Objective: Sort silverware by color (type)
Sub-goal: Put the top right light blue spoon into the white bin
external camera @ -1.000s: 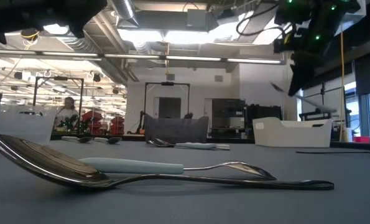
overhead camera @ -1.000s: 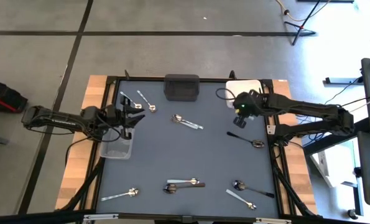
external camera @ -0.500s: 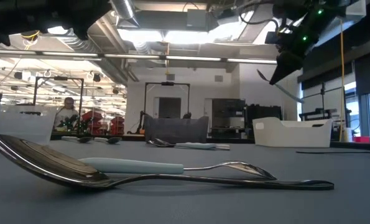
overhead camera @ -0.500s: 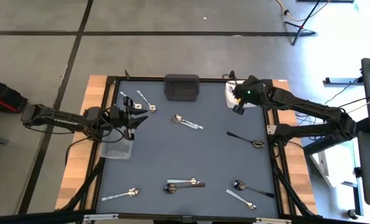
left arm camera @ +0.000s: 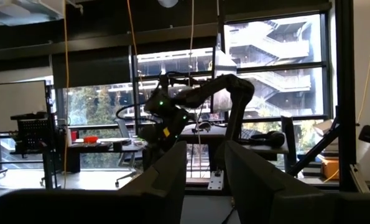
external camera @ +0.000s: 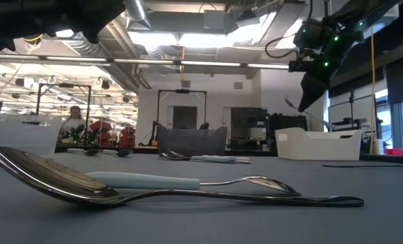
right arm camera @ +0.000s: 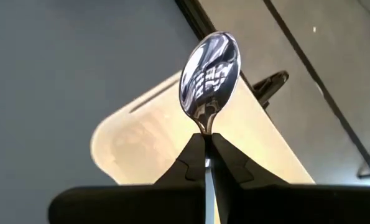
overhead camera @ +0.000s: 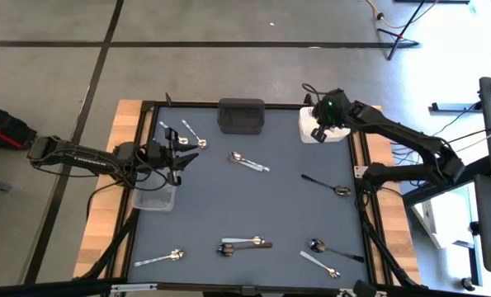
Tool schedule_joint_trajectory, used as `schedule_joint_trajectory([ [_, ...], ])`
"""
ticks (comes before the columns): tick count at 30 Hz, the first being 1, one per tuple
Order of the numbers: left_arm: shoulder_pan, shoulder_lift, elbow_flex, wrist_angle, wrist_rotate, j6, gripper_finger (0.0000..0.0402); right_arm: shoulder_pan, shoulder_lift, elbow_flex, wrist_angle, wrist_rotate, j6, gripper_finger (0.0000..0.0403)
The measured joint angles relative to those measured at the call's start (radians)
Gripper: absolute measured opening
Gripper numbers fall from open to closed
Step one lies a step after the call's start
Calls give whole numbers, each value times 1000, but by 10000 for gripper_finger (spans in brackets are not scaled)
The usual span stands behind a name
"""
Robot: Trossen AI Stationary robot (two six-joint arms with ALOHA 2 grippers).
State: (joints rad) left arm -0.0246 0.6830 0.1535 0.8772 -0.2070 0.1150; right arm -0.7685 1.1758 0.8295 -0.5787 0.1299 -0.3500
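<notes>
My right gripper hangs above the white bin at the table's far right corner, shut on a shiny silver spoon. In the low view the spoon slants below the gripper, over the bin. My left gripper is open and holds nothing, level above the clear bin at the left edge; its fingers point toward the right arm. Several silver and dark spoons lie flat on the grey mat, among them one at the middle and one at the right. My right gripper pinches the silver spoon by its handle just behind the neck, between the two fingertips. The handle lies along the fingers, the bowl sticking out past their tips. The spoon is lifted clear, slanting above the white bin.
A black bin stands at the middle of the far edge. Two spoons lie near the left gripper; others lie along the near edge. In the low view a large spoon lies close to the camera.
My right gripper, still shut on the spoon, has carried it toward the table's far edge, from above the mat's right part to above the white bin, turning as it went.
</notes>
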Motion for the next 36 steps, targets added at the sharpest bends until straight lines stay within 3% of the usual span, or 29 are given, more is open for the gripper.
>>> schedule_joint_trajectory([
  [10,0,0,0,9,0,-5,105,-38,143,0,4,-9,21,2],
  [16,0,0,0,9,0,-5,105,-38,192,0,5,50,6,2],
  [28,0,0,0,21,0,-8,105,-37,264,0,37,61,84,3],
  [36,0,0,0,21,0,-8,105,-37,259,52,-25,106,83,76],
])
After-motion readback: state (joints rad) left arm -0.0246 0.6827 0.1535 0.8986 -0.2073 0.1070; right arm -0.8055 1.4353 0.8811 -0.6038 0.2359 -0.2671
